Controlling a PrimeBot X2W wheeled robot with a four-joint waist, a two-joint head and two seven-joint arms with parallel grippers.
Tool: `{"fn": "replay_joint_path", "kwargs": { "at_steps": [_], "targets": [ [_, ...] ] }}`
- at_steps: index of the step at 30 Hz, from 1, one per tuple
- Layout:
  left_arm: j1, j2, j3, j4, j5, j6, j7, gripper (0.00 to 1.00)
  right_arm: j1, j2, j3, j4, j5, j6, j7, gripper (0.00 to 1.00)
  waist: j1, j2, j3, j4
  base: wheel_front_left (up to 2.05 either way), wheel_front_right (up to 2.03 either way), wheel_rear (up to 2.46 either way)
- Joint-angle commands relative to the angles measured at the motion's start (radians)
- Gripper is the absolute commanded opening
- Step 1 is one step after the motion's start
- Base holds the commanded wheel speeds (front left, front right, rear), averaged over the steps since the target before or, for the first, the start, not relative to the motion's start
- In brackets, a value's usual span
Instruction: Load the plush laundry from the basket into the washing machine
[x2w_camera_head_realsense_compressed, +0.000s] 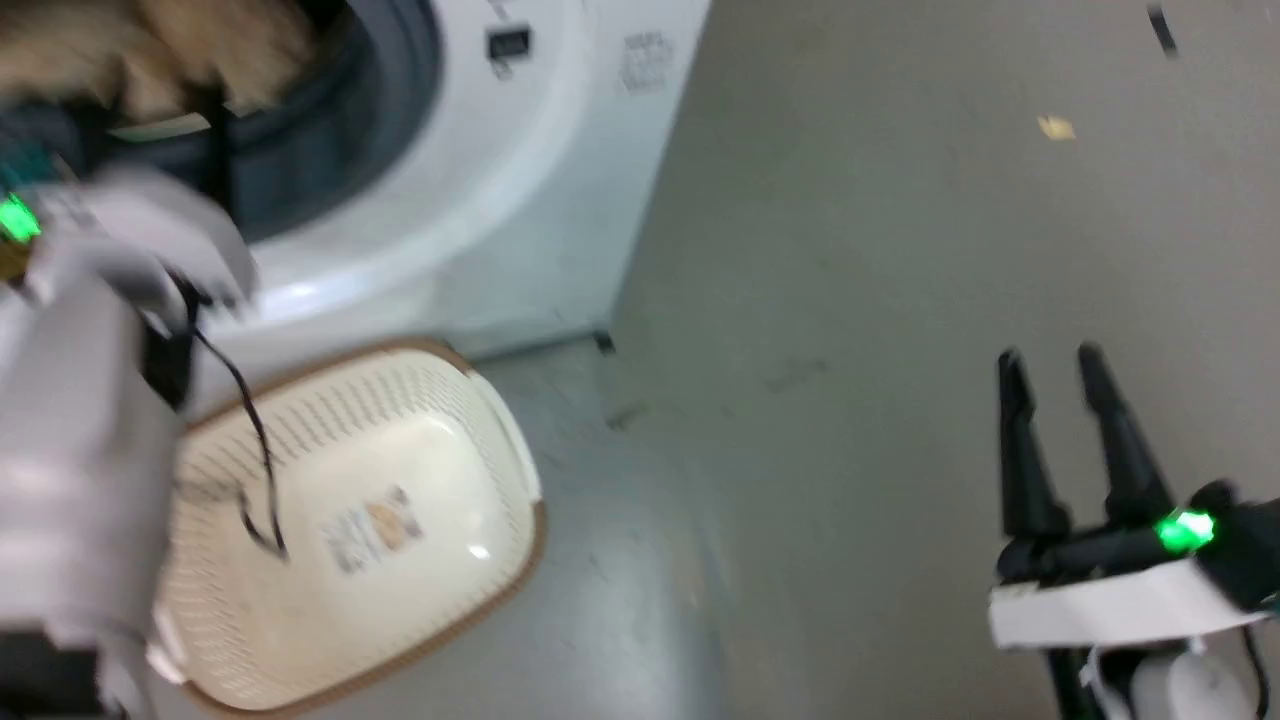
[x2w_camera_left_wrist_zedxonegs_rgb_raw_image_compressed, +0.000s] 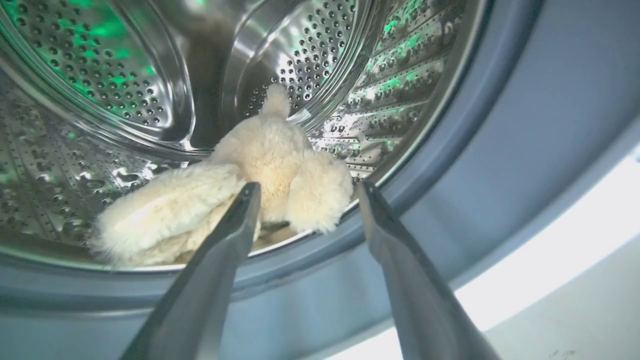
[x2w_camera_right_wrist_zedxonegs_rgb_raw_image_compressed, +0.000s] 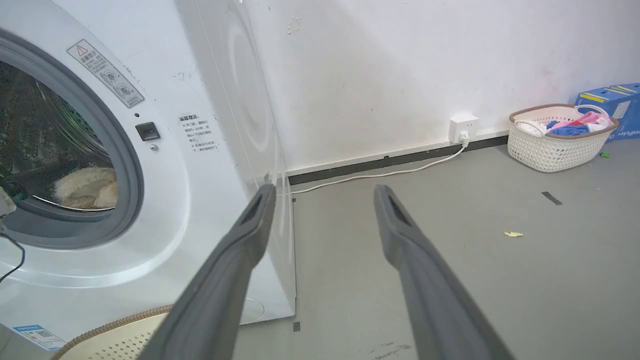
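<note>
A: Head view: basket (x2w_camera_head_realsense_compressed: 400, 450) seen empty before the washing machine (x2w_camera_head_realsense_compressed: 560, 150); right claw (x2w_camera_head_realsense_compressed: 1050, 358) spread.
B: Left wrist view: left claw (x2w_camera_left_wrist_zedxonegs_rgb_raw_image_compressed: 308, 186) parted, nothing held; plush toy (x2w_camera_left_wrist_zedxonegs_rgb_raw_image_compressed: 260, 165) lodged at the machine's mouth.
A: Right wrist view: laid so shallow, it could be tipped out.

Grey floor (x2w_camera_right_wrist_zedxonegs_rgb_raw_image_compressed: 450, 280), washing machine (x2w_camera_right_wrist_zedxonegs_rgb_raw_image_compressed: 225, 100) standing on it, cream basket (x2w_camera_head_realsense_compressed: 440, 470) just before it, white basket (x2w_camera_right_wrist_zedxonegs_rgb_raw_image_compressed: 555, 152) by wall, yellow scrap (x2w_camera_right_wrist_zedxonegs_rgb_raw_image_compressed: 513, 233)

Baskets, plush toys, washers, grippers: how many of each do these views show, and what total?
Baskets: 2, cream basket, white basket
Plush toys: 1, plush laundry
Washers: 1, washing machine
Grippers: 2, left gripper, right gripper
Total: 6
</note>
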Motion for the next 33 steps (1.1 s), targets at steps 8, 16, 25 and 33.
{"fn": "replay_joint_path", "kwargs": {
  "at_steps": [8, 16, 25, 33],
  "targets": [
    [0.404, -0.078, 0.081, -0.311, -0.076, 0.004, -0.018, 1.0, 0.104, 0.0, 0.013, 0.048, -0.089, 0.001, -0.004, 1.0, 0.0003, 0.0, -0.265, 0.168, 0.0, 0.0, 0.0],
    [0.771, -0.142, 0.151, -0.627, -0.08, 0.048, -0.018, 1.0, 0.158, 0.0, 0.029, 0.067, -0.117, 0.001, -0.004, 1.0, 0.0003, 0.0, -0.347, 0.25, 0.0, 0.0, 0.0],
    [1.006, -0.225, 0.162, -0.791, -0.057, 0.073, -0.018, 1.0, 0.202, 0.0, 0.061, 0.077, -0.122, 0.001, -0.004, 1.0, 0.0003, 0.0, -0.389, 0.32, 0.0, 0.0, 0.0],
    [1.119, -0.275, 0.15, -0.831, 0.0, 0.072, -0.018, 1.0, 0.247, 0.0, 0.061, 0.075, -0.103, 0.001, -0.004, 1.0, 0.0003, 0.0, -0.409, 0.375, 0.0, 0.0, 0.0]
  ]
}}
